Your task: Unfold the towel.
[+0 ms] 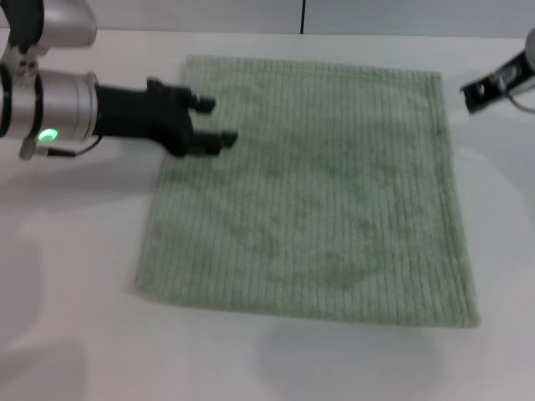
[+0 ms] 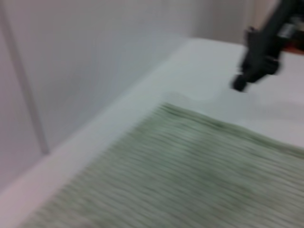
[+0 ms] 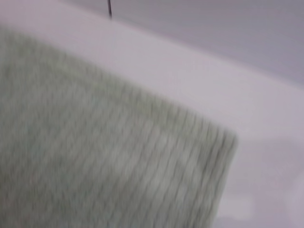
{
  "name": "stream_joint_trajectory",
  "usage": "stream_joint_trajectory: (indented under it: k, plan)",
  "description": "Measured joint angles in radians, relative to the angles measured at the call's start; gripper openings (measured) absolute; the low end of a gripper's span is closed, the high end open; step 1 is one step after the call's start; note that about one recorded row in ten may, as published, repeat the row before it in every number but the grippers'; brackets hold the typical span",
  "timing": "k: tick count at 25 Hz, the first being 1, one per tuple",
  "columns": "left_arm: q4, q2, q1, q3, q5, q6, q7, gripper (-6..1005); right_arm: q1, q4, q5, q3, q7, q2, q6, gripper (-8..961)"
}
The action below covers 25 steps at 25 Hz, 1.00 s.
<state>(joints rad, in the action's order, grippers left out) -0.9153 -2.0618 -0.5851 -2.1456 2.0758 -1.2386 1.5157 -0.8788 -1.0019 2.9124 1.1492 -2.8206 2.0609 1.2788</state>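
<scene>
The pale sage-green towel [image 1: 318,188] lies spread flat on the white table, ribbed stripes running front to back. My left gripper [image 1: 216,122] is open and empty, hovering over the towel's far left part with its fingers pointing right. My right gripper [image 1: 485,88] is at the far right, off the towel's far right corner. The towel also fills the lower part of the left wrist view [image 2: 180,175], with the right gripper [image 2: 256,66] seen beyond it. The right wrist view shows one towel corner [image 3: 95,161] on the table.
The white table [image 1: 75,276] surrounds the towel on all sides. A light wall [image 1: 251,15] with a dark vertical seam runs behind the table's far edge.
</scene>
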Motion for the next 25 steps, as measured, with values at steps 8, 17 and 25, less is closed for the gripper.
stream_joint_trajectory:
  k: [8,17,25]
  plan:
    - [0.086,-0.004,-0.012,0.008,-0.203,0.217,0.050,654,0.252,-0.316,0.005,0.226,-0.022,0.017,-0.257,-1]
    - [0.168,-0.008,-0.020,0.009,-0.535,0.371,0.210,655,0.657,-0.254,-0.006,0.461,-0.023,0.025,-1.181,-1]
    - [0.372,-0.011,-0.037,0.006,-0.942,0.413,0.490,659,0.686,0.166,-0.143,0.538,-0.032,0.021,-2.004,-1]
